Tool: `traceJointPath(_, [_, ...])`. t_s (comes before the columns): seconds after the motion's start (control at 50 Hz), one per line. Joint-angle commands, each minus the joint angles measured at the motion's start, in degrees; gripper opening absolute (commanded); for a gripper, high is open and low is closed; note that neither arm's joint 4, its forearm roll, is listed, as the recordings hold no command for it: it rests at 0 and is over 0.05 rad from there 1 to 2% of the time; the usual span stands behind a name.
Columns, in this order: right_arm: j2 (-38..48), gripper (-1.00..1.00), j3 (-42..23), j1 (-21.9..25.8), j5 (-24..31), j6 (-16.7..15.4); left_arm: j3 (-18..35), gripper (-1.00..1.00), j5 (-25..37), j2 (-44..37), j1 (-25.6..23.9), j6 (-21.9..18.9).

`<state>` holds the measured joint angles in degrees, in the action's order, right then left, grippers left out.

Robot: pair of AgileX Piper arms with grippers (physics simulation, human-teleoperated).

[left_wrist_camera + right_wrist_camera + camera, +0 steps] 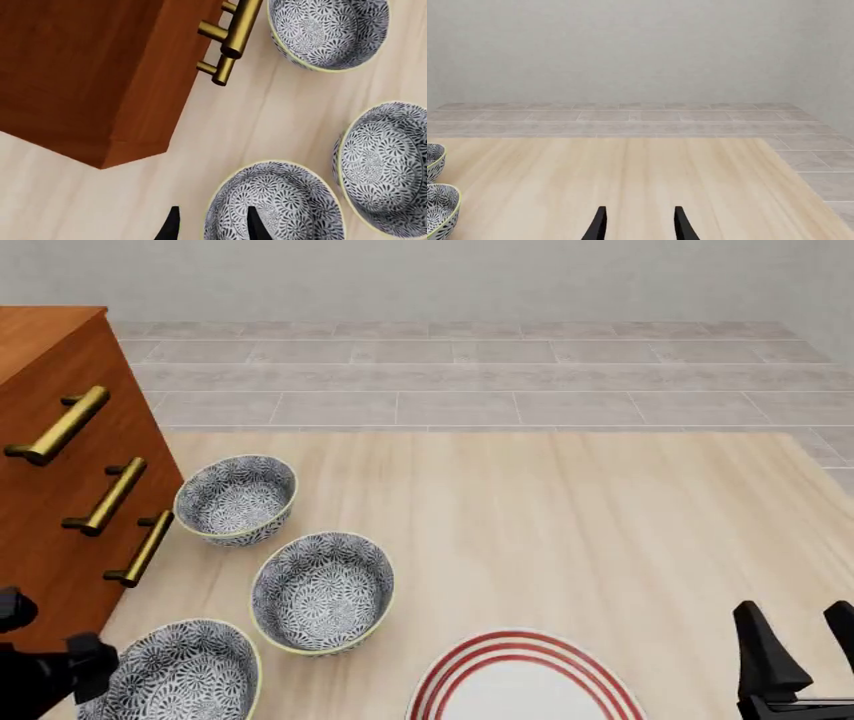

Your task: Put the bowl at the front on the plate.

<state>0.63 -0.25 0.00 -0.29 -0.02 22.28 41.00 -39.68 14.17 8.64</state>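
Observation:
The bowl [180, 675] at the front, blue-grey floral with a pale yellow rim, sits at the table's near left corner. In the left wrist view it [273, 202] lies right under my left gripper [212, 227], which is open. One fingertip [257, 227] is over the bowl's inside and the other is outside the rim. Only the dark body of the left arm [54, 670] shows in the front view, beside the bowl. The plate [527, 685], white with red rings, lies at the front centre, cut off by the frame edge. My right gripper [805, 638] stands open and empty to the plate's right.
Two look-alike bowls stand behind the front one: a middle bowl [323, 590] and a back bowl [238, 498]. A brown wooden cabinet [60, 470] with brass handles [110, 496] stands along the left side. Beyond the table's far edge is a tiled floor.

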Motion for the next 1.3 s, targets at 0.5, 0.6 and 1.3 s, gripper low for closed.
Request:
traceJointPath(0.5, [-0.12, 1.0, 0.05, -0.01, 0.06, 0.02, -8.24, 1.0, -10.56, -9.47, 2.78, -6.3])
traceJointPath(0.6, [-0.13, 1.0, 0.05, 0.01, 0.05, 0.01, -8.52, 1.0, -10.83, -10.0, 2.83, -6.77])
traceJointPath(1.3, [-0.12, 1.0, 0.05, -0.01, 0.06, 0.0, -11.2, -1.0, -11.64, -9.93, -0.79, -4.56])
